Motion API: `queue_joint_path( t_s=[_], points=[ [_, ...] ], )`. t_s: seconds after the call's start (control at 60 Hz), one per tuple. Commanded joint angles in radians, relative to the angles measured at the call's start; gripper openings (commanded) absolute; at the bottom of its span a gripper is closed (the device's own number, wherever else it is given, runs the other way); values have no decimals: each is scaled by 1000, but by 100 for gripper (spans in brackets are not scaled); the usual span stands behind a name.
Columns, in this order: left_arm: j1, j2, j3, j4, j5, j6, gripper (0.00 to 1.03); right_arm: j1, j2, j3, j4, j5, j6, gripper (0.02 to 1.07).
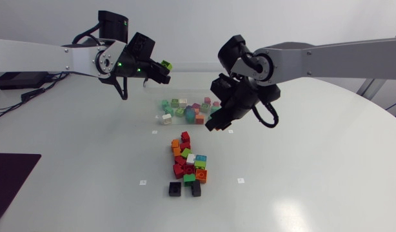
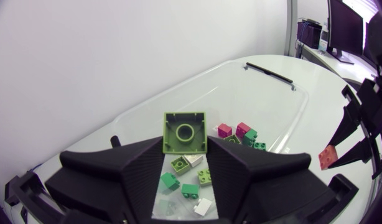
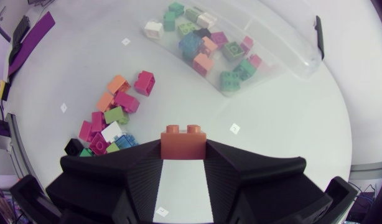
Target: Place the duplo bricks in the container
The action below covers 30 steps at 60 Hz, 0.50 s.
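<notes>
Head view, from the left: the left gripper (image 1: 160, 71) pinches a green brick (image 1: 166, 65) high over the clear container's (image 1: 158, 96) far-left corner. Dropped from there, it could bounce off the bricks inside or clip the rim. A loose pile (image 1: 187, 164) waits on the tabletop (image 1: 88, 180). The right gripper (image 1: 214, 124) clamps an orange brick (image 1: 210, 127), seemingly just short of the container's right end, though depth is hard to read. Released now, it may land outside. Both arms crowd one opening and could knock.

The left arm (image 1: 37, 55) and right arm (image 1: 340, 55) have smooth silver-white links and black joints. Looped black cables (image 1: 271, 120) hang at the wrists; green lights (image 1: 120, 64) dot the left. Their jaws are ridged matte-black wedges.
</notes>
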Motion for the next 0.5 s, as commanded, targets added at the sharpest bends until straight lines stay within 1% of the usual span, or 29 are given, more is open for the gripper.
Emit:
queue_joint_path(
  t_s=[0.0, 0.033, 0.1, 0.25, 0.433, 0.483],
  points=[
    [-12, 39, 41, -7, -13, -16, 83, -16, -36, 56, -23, -4, -6, 31],
    [-12, 39, 40, -7, -14, -14, 92, -21, -39, 73, -31, -7, -6, 31],
    [-12, 35, 34, -9, -14, -11, 98, -29, -41, 107, -45, -9, -6, 31],
    [-5, -24, -29, -1, -14, 12, 98, -41, -33, 194, -74, -24, -12, 31],
    [7, -175, -201, 44, -14, 89, 98, -52, -2, 291, -85, -38, -14, 31],
    [8, -223, -256, 42, -6, 131, 98, -55, 9, 309, -85, -39, -14, 31]
  ],
)
